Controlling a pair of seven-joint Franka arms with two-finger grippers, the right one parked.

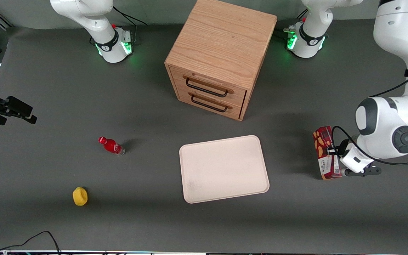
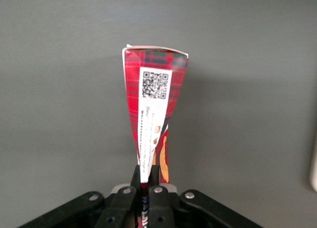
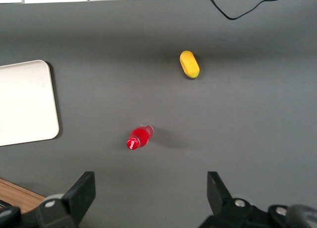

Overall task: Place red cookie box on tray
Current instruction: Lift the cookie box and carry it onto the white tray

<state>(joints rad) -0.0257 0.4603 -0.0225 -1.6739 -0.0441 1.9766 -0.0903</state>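
The red cookie box (image 1: 325, 151) is a long narrow dark-red carton with cookie pictures and white labels. It sits toward the working arm's end of the table, beside the tray and apart from it. My left gripper (image 1: 333, 151) is shut on the box's side. In the left wrist view the fingers (image 2: 154, 174) pinch the box (image 2: 154, 89), whose QR-code end points away from the wrist. I cannot tell whether the box rests on the table or hangs just above it. The cream-white tray (image 1: 224, 169) lies flat with nothing on it, and its corner (image 3: 25, 101) also shows in the right wrist view.
A wooden two-drawer cabinet (image 1: 221, 56) stands farther from the front camera than the tray. A small red bottle (image 1: 111, 145) and a yellow object (image 1: 80, 196) lie toward the parked arm's end of the table. The parked arm's open black gripper (image 1: 7, 110) juts in at that end's edge.
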